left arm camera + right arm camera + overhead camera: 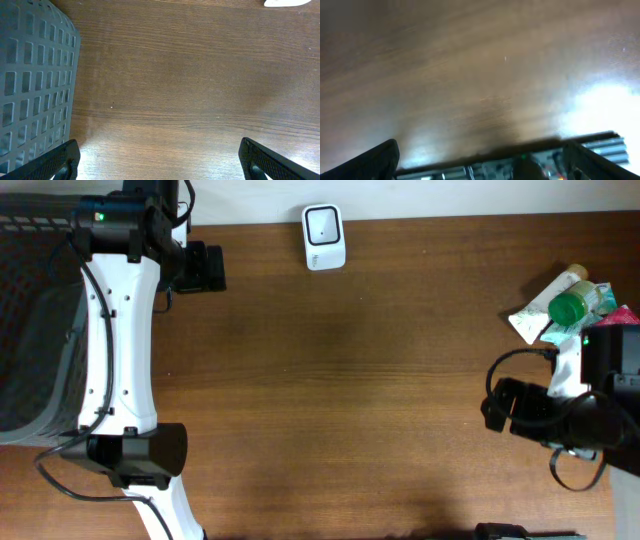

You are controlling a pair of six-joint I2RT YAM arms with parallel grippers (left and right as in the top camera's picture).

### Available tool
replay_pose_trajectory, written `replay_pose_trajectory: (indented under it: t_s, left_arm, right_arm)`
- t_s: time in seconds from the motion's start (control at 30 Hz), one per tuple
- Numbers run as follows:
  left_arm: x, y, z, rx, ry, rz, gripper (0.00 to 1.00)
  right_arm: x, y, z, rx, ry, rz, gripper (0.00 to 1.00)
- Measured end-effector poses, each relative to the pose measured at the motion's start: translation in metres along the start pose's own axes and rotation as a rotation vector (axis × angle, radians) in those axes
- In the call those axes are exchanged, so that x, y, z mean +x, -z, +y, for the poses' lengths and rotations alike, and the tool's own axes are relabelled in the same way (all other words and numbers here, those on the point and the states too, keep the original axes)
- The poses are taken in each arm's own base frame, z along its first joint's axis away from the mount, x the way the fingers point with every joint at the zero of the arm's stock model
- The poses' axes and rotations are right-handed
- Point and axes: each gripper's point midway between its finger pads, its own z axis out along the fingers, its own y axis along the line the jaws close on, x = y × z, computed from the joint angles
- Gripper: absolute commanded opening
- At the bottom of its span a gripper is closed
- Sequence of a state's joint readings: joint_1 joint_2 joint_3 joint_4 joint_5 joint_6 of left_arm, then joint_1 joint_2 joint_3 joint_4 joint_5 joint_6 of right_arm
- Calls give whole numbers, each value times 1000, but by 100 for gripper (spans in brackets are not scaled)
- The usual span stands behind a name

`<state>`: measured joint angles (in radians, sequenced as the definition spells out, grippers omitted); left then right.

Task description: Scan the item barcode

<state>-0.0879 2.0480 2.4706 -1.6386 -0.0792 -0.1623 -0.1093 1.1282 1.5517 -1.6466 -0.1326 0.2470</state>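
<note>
From above, the white left arm (120, 350) rises closest to the lens, running along the left side of the table (380, 410) from its near edge to the far one, beside a dark mesh basket (30, 330) at the left border. The left gripper (208, 268) points right over bare wood near the far edge, with nothing in it. The white scanner (324, 237) lies at the far edge, a little left of the middle, well apart from both grippers. The heap of items (565, 305) sits at the far right, with a green-capped bottle (575, 306) resting on a light-blue pouch (528, 323). Just nearer than the heap, the black right arm (600, 420) points the right gripper (497, 405) leftward, apart from the heap and empty. In the left wrist view the two black fingers (55, 164) stand at the bottom corners, spread wide over plain wood, the left gripper (159, 159) holding nothing; the basket (35, 75) fills the left side and a sliver of the scanner (287, 2) shows at the top right. The right wrist view is blurred: the fingers (370, 161) are spread wide at the bottom corners, the right gripper (480, 162) is empty over wood, and I cannot tell what the dark, shiny strip between them is.
</note>
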Motion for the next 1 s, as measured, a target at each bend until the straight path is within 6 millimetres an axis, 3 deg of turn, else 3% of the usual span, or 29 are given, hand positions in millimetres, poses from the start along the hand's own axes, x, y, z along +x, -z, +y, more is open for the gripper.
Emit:
replay_pose_trajectory:
  t_s: [0.1,0.17,0.23,0.3,0.5,0.7,0.9,1.0]
  left_arm:
    - [0,0,0,0,0,0,99]
    - [0,0,0,0,0,0,99]
    - [1,0,0,0,0,2,99]
    - [0,0,0,-1,1,1,99]
    - [0,-1,0,0,0,2,99]
    - [0,-1,0,0,0,2,99]
    - [0,-1,0,0,-1,2,99]
    - [0,-1,0,0,-1,2,99]
  right_arm:
    - [-14,-7,3,-13,35,-53,99]
    - [-29,-13,12,-54,116,-186,99]
    - [-28,-15,27,-115,228,-336,99]
    - [-14,-18,36,-188,327,-502,99]
    - [11,-58,18,-245,358,-840,99]
    - [7,-88,17,-278,392,-1015,99]
    - [-8,-79,24,-290,426,-1158,98]
    - [-12,-91,25,-284,452,-1214,99]
